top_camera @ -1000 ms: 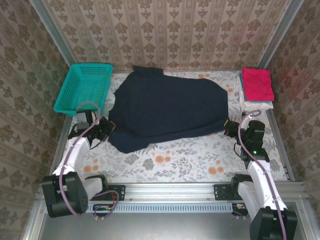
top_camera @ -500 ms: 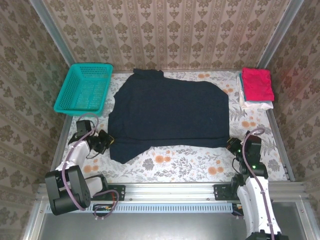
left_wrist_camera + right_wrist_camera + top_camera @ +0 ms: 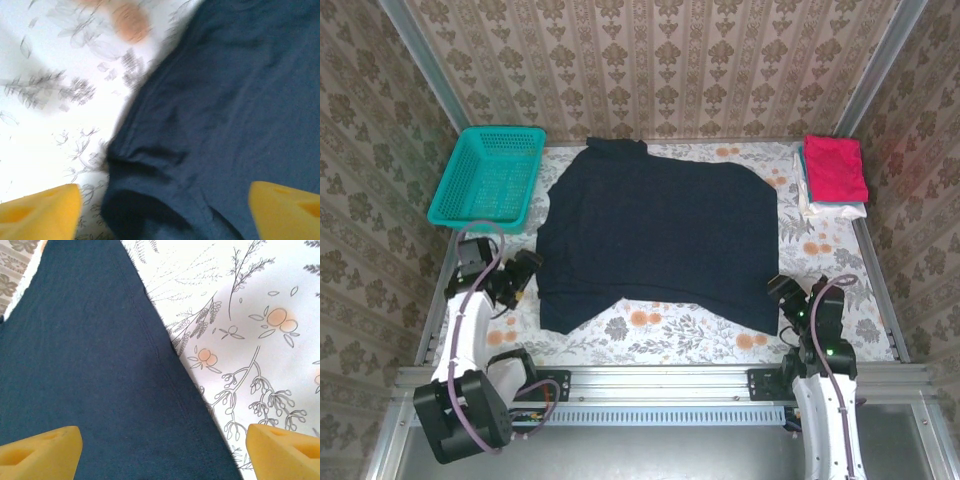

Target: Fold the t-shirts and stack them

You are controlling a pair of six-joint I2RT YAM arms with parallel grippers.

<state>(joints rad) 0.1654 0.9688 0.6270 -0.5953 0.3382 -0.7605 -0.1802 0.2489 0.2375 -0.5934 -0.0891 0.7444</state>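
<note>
L gripper (image 3: 523, 270) & R gripper (image 3: 782, 292) both spread wide, nothing held. Navy shirt (image 3: 655, 230) lies flat on the table (image 3: 670, 335); pink shirt (image 3: 835, 168) sits on white shirt (image 3: 822, 208), far right. Risk: near-left corner looks rumpled, so the fold could go crooked; fingers could snag the hem. Vs 1 s ago: both were pinching it, and the hem's now dragged nearer & let go

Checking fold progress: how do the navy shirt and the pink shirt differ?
The navy shirt lies spread open mid-table; the pink shirt is folded into a rectangle, far right. The navy shirt covers far more area than the pink shirt. The navy shirt rests on the tablecloth, the pink shirt on a white shirt.
</note>
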